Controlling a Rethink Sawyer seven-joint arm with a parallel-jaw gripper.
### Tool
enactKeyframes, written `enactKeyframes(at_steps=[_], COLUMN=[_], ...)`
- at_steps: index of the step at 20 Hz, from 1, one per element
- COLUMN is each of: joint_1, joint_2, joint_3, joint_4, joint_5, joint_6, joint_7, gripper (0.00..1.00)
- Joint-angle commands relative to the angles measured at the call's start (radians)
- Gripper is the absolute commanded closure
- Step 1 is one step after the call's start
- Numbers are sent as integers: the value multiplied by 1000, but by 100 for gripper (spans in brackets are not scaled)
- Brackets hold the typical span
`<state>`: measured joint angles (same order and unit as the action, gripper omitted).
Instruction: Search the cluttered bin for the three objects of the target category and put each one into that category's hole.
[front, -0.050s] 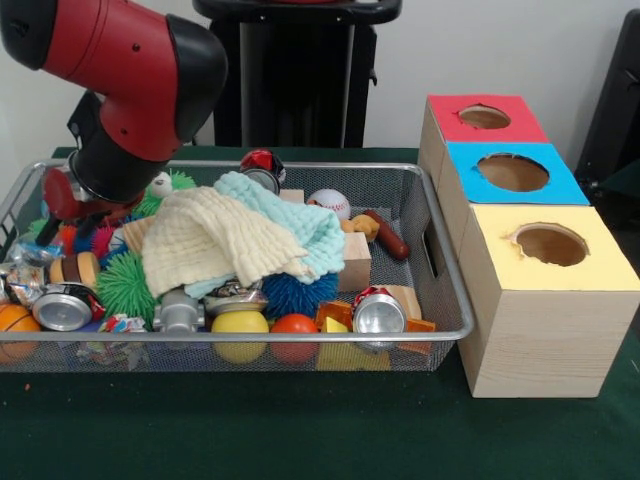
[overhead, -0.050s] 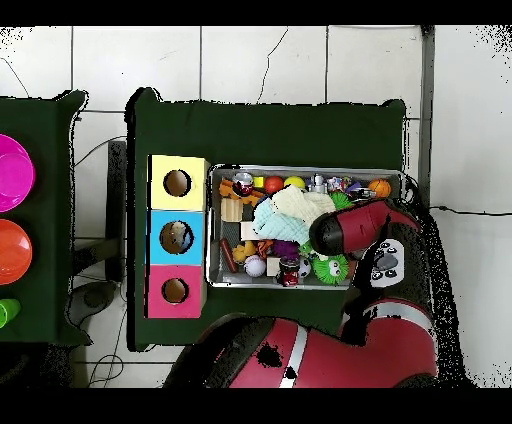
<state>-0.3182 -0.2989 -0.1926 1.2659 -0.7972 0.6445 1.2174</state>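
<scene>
- green cloth covers the table (front, -0.050s: 300, 440), and on it sits a wire mesh bin (front, -0.050s: 455, 300) crammed with mixed items; everything below is placed against this bin.
- beside the bin, touching its short end, stands a wooden sorting box (front, -0.050s: 530, 330) with three round holes on top: a yellow-topped hole (front, -0.050s: 551, 244) nearest the camera in the front view, a blue-topped hole (front, -0.050s: 513, 172) in the middle, a red-topped hole (front, -0.050s: 484, 117) farthest back.
- which items belong to the target category cannot be told; all the clutter lies inside the bin.
- at the bin's middle, a cream cloth (front, -0.050s: 215, 240) lies heaped over a pale blue cloth (front, -0.050s: 300, 220).
- along the bin's front edge: a yellow ball (front, -0.050s: 240, 323), an orange ball (front, -0.050s: 294, 325), and a crushed silver can (front, -0.050s: 379, 312) toward the box end.
- toward the bin's back: a white baseball (front, -0.050s: 329, 203) and a brown sausage-shaped toy (front, -0.050s: 386, 233).
- under the cloths a blue spiky ball (front, -0.050s: 298, 294) shows; a green spiky ball (front, -0.050s: 126, 285) lies toward the end away from the box.
- the red and black arm (front, -0.050s: 130, 70) reaches down into the bin's end farthest from the box; its gripper (front, -0.050s: 75, 205) is low among the items, and whether its fingers are apart or together cannot be told.
</scene>
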Motion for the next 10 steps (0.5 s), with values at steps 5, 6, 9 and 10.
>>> enactKeyframes(at_steps=[5, 6, 9, 10], joint_1=[-23, -36, -72, -70], joint_2=[61, 65, 90, 105], joint_3=[56, 72, 108, 105], joint_4=[-27, -27, -33, -49], joint_5=[-8, 3, 17, 13], joint_6=[-57, -54, -59, -56], joint_7=[81, 66, 32, 37], gripper=[0, 0, 0, 0])
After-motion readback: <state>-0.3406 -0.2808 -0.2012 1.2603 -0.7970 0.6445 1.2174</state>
